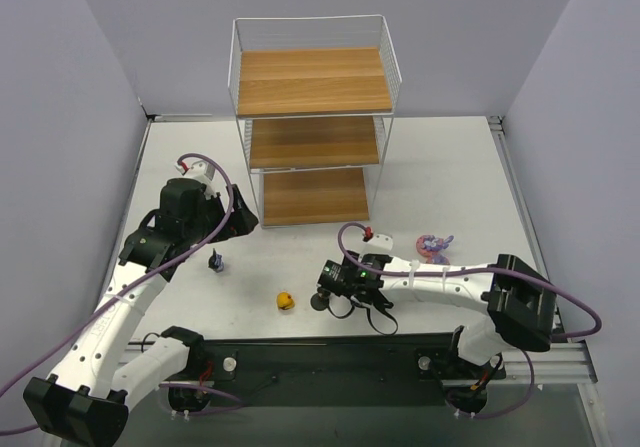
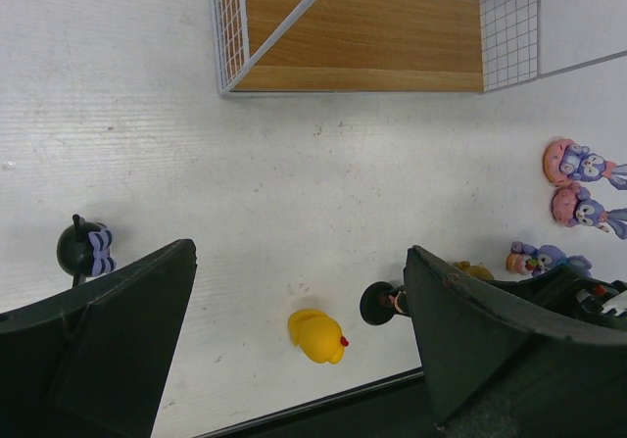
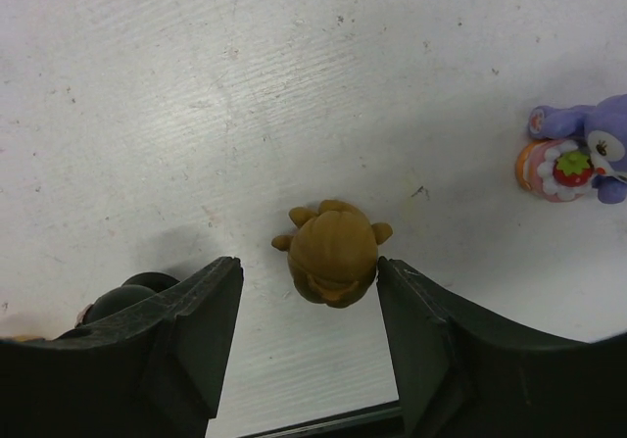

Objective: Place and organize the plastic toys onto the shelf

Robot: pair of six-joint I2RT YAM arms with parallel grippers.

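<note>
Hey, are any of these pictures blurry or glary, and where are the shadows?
Top view: even soft light, sharp, no glare on the shelf. Left wrist view: crisp, yellow toy casts only a faint shadow. Right wrist view: brown toy slightly soft, dim shadow pooled around it.

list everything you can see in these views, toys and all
shelf: 1, white wire with brown boards, far middle of table
table: 1, white, under everything
yellow doll: 1, yellow, near front edge
black doll: 1, black, right of the yellow doll
olive doll: 1, olive-brown, right of the black doll
bunny figures: 3, purple-pink, clustered at right
dark figure: 1, blue-purple, at left
left gripper: 1, black, open, front-left of shelf
right gripper: 1, black, open, astride the olive doll
</note>
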